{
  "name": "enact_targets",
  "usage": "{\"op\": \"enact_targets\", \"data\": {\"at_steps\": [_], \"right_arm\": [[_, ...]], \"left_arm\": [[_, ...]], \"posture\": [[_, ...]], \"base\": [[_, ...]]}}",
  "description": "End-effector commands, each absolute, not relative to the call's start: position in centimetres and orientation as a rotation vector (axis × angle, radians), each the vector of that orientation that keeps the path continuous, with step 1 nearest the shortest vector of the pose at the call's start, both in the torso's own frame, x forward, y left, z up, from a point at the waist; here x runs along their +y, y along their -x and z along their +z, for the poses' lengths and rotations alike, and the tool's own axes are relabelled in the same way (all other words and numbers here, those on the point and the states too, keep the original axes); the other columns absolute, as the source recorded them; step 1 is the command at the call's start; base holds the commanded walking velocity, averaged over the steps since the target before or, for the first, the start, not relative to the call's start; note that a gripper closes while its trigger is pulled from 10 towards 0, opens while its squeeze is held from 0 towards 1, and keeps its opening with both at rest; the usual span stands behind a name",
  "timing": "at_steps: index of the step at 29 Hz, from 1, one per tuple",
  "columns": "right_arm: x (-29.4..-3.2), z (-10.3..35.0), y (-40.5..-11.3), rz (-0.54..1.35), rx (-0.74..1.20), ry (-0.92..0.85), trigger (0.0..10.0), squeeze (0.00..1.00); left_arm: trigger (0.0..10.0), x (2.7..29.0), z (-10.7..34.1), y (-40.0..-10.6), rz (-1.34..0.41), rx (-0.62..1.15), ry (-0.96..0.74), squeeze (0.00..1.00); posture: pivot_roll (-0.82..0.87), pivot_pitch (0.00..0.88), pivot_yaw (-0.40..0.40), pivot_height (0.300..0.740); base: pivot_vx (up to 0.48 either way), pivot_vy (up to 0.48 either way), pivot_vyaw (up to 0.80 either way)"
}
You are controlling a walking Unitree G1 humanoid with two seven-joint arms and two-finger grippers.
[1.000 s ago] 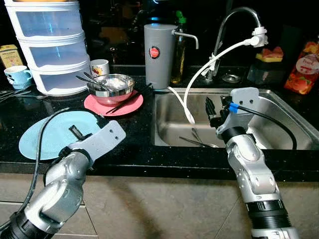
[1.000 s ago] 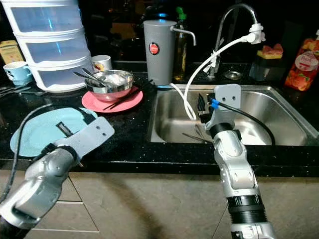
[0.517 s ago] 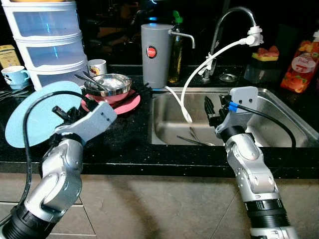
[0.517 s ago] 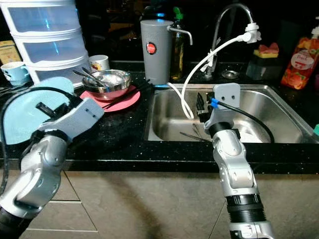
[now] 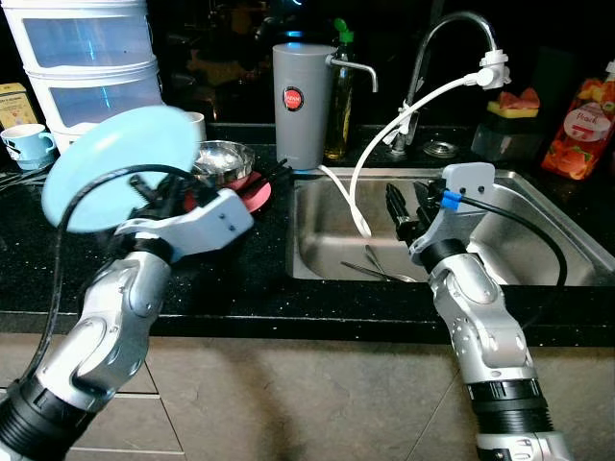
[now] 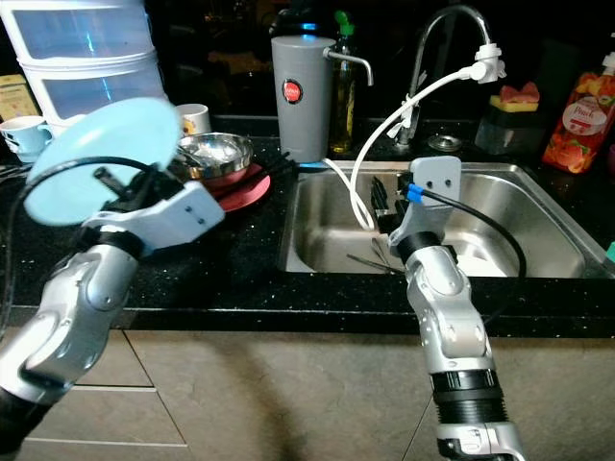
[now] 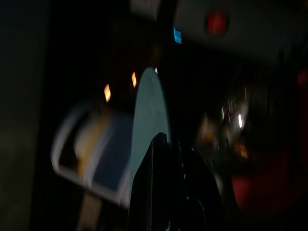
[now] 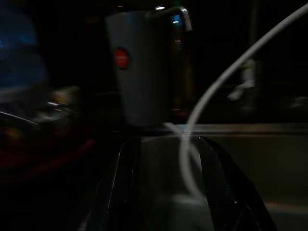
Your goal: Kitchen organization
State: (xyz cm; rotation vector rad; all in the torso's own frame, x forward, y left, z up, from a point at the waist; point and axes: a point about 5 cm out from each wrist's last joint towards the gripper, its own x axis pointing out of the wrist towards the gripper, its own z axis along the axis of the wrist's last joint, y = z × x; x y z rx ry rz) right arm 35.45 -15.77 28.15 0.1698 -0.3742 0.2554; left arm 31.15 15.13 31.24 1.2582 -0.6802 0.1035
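1. Holding your left arm bent at the elbow and raised in front of the black countertop (image 5: 240,279), you have the forearm angled up and toward the counter, with the left gripper (image 5: 154,197) lifted clear of the surface.
2. Your left gripper is clamped on the light blue plate (image 5: 110,163); the plate is off the counter and tilted up on edge, its face turned toward the camera. In the left wrist view the fingers (image 7: 154,192) pinch the plate's rim (image 7: 149,120) with no gap between them.
3. The plate hangs in the air just in front of the steel bowl (image 5: 223,158), which sits on the pink plate (image 5: 252,189) near the stacked plastic drawers (image 5: 86,58).
4. Your right arm rises upright from below the counter edge, wrist bent so the right gripper (image 5: 408,206) reaches over the front rim of the steel sink (image 5: 548,240).
5. Your right gripper's fingers are spread apart and grip nothing; the right wrist view shows the two fingers (image 8: 219,178) with a clear gap, looking toward the grey canister (image 8: 137,72) and the white hose (image 8: 216,96).
6. Cutlery (image 5: 380,274) lies on the sink floor below the right gripper, apart from it.
7. The white hose runs from the faucet (image 5: 452,38) down into the sink, just beside the right gripper.
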Motion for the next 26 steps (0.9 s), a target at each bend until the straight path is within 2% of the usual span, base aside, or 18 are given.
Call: {"op": "enact_targets", "data": {"at_steps": [1,5,7,9,16,19,26], "right_arm": [[-15.6,28.9,-35.1,0.303,-0.389,-0.217,10.0,0.0],[-13.9,29.7,-33.8,0.547,-0.347,-0.394,10.0,0.0],[-13.7,29.9,-33.6,0.585,-0.341,-0.429,10.0,0.0],[-13.2,30.3,-32.9,0.688,-0.32,-0.591,10.0,0.0],[-12.8,30.6,-32.6,0.767,-0.282,-0.823,10.0,0.0],[-12.7,30.9,-32.5,0.798,-0.262,-0.881,10.0,0.0],[-11.9,30.8,-32.4,0.814,-0.199,-0.864,10.0,0.0]], "left_arm": [[10.0,14.6,31.2,-30.9,0.057,-0.725,-1.309,0.0],[10.0,12.8,30.6,-30.6,-0.136,-0.837,-1.355,0.0],[10.0,12.5,30.5,-30.6,-0.167,-0.847,-1.354,0.0],[10.0,11.7,30.1,-30.5,-0.232,-0.882,-1.352,0.0],[10.0,10.1,29.8,-30.4,-0.338,-0.964,-1.325,0.0],[10.0,9.6,29.6,-30.3,-0.386,-0.989,-1.31,0.0],[10.0,8.6,29.1,-30.0,-0.443,-1.021,-1.279,0.0]], "posture": [[0.11,0.14,-0.031,0.74],[0.11,0.142,-0.033,0.74],[0.1,0.14,-0.03,0.74],[0.1,0.139,-0.028,0.74],[0.09,0.135,-0.035,0.74],[0.09,0.133,-0.033,0.74],[0.09,0.134,-0.035,0.74]], "base": [[0.0,0.0,0.0],[0.0,0.0,0.0],[0.0,0.0,0.0],[0.0,0.0,0.0],[0.0,0.0,0.0],[0.0,0.0,0.0],[0.0,0.0,0.0]]}}
